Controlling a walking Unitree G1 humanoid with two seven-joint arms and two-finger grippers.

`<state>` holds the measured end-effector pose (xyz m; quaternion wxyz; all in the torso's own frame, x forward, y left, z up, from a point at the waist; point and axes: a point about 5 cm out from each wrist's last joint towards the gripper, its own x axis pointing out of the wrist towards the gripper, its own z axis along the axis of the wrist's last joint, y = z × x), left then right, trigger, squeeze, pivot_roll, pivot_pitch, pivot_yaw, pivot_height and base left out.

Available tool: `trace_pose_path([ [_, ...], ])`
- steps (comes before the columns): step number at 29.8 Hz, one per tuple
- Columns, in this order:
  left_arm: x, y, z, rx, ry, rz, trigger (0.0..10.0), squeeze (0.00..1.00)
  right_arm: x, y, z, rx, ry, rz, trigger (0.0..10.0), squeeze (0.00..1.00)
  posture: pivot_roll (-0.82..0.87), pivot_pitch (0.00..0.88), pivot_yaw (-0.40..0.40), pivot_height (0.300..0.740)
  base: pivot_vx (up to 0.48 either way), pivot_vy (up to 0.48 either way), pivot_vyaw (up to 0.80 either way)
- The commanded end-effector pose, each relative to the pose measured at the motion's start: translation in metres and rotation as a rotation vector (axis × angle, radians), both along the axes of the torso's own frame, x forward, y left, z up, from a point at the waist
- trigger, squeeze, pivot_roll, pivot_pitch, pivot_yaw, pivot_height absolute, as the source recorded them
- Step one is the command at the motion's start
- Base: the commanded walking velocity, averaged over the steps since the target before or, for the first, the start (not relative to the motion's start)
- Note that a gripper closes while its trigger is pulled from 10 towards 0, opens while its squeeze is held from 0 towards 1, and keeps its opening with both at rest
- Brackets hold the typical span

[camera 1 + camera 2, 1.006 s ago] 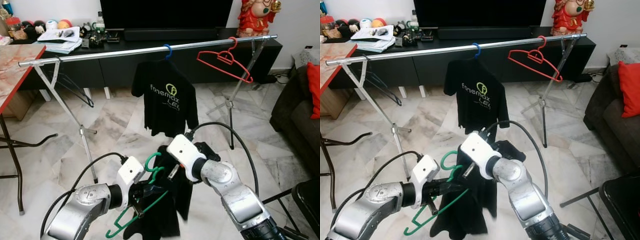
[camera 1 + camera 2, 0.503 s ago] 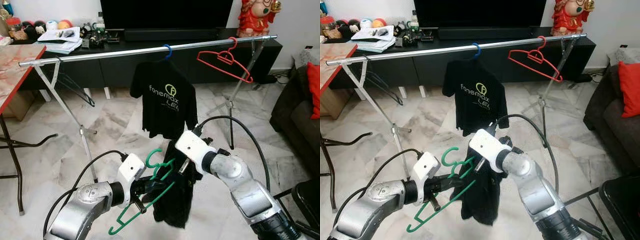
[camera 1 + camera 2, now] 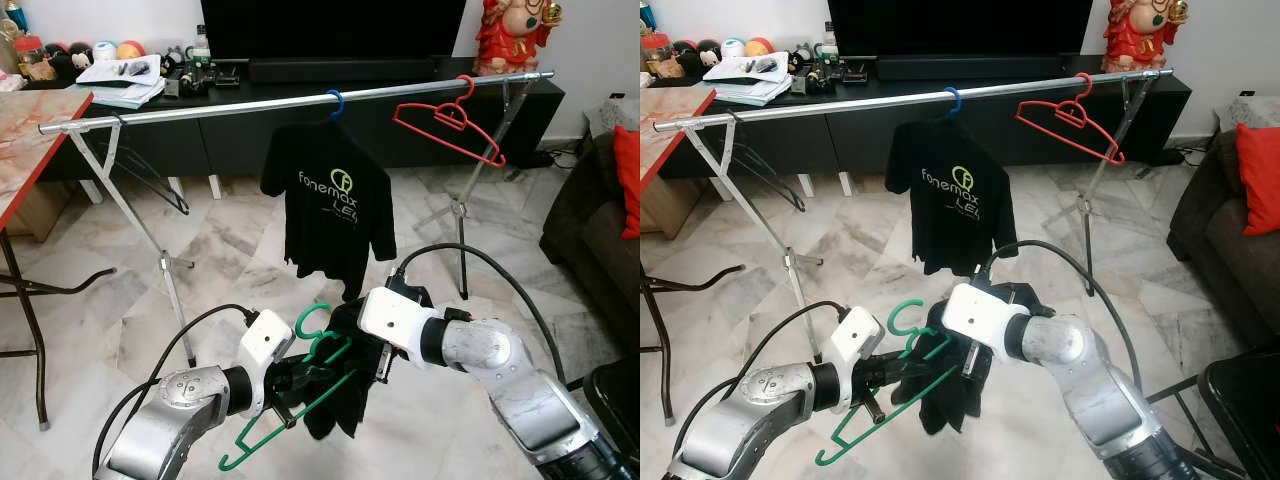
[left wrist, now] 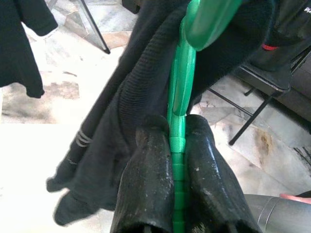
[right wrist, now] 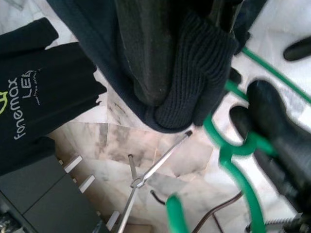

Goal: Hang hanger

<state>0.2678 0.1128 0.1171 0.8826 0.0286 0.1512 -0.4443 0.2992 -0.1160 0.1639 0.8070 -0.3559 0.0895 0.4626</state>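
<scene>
On my far left stood a red-edged table [image 3: 30,140], and just past it a black wire hanger [image 3: 150,175] dangled from the metal rail [image 3: 200,108]. Low down, my left gripper [image 4: 177,141] was clamped on the green hanger [image 3: 290,415], which tilted in the air well below the rail, its hook [image 3: 312,325] pointing up. A dark garment [image 3: 340,395] drooped against that hanger. My right gripper [image 5: 194,63] pinched the garment's ribbed edge just beside the green hook. Above, a black printed T-shirt [image 3: 335,205] hung on a blue hanger [image 3: 335,100], and a bare red hanger [image 3: 450,125] hung further right.
</scene>
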Motion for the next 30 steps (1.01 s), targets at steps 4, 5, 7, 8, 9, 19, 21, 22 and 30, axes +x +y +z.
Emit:
trace_pose_path([
  [4,0.006,0.007,0.018,-0.018,-0.089,0.025,10.0,0.00,-0.002,-0.023,-0.002,-0.055,0.041,0.025,10.0,0.00,-0.02,0.123,-0.005,0.740,0.000,0.000,0.00],
  [5,0.006,0.007,0.018,-0.018,-0.089,0.025,10.0,0.00,-0.002,-0.023,-0.002,-0.055,0.041,0.025,10.0,0.00,-0.02,0.123,-0.005,0.740,0.000,0.000,0.00],
  [7,0.007,0.009,0.016,0.000,-0.091,0.034,10.0,0.00,0.003,-0.034,0.001,-0.071,0.030,-0.002,10.0,0.00,-0.02,0.123,-0.006,0.740,0.000,0.000,0.00],
  [8,0.007,0.009,0.016,0.006,-0.092,0.039,10.0,0.00,0.005,-0.038,0.002,-0.078,0.024,-0.018,10.0,0.00,-0.02,0.122,-0.007,0.740,0.000,0.000,0.00],
  [9,0.008,0.010,0.015,0.010,-0.092,0.046,10.0,0.00,0.008,-0.042,0.003,-0.084,0.023,-0.037,10.0,0.00,-0.02,0.122,-0.008,0.740,0.000,0.000,0.00],
  [19,0.006,0.003,0.015,-0.004,-0.090,0.008,10.0,0.00,0.001,-0.017,0.009,0.128,0.009,0.071,10.0,0.00,-0.02,0.120,-0.017,0.740,0.000,0.000,0.00],
  [21,0.005,0.002,0.015,-0.001,-0.090,0.003,10.0,0.00,0.007,-0.008,0.012,0.173,-0.013,0.047,10.0,0.00,-0.02,0.120,-0.022,0.740,0.000,0.000,0.00],
  [22,0.004,0.002,0.015,-0.002,-0.090,0.002,10.0,0.00,0.008,-0.005,0.013,0.184,-0.015,0.046,10.0,0.00,-0.02,0.120,-0.022,0.740,0.000,0.000,0.00],
  [30,0.004,0.001,0.015,-0.012,-0.092,0.006,10.0,0.00,-0.013,0.016,0.006,0.186,0.068,0.231,10.0,0.00,-0.02,0.118,-0.026,0.740,0.000,0.000,0.00],
])
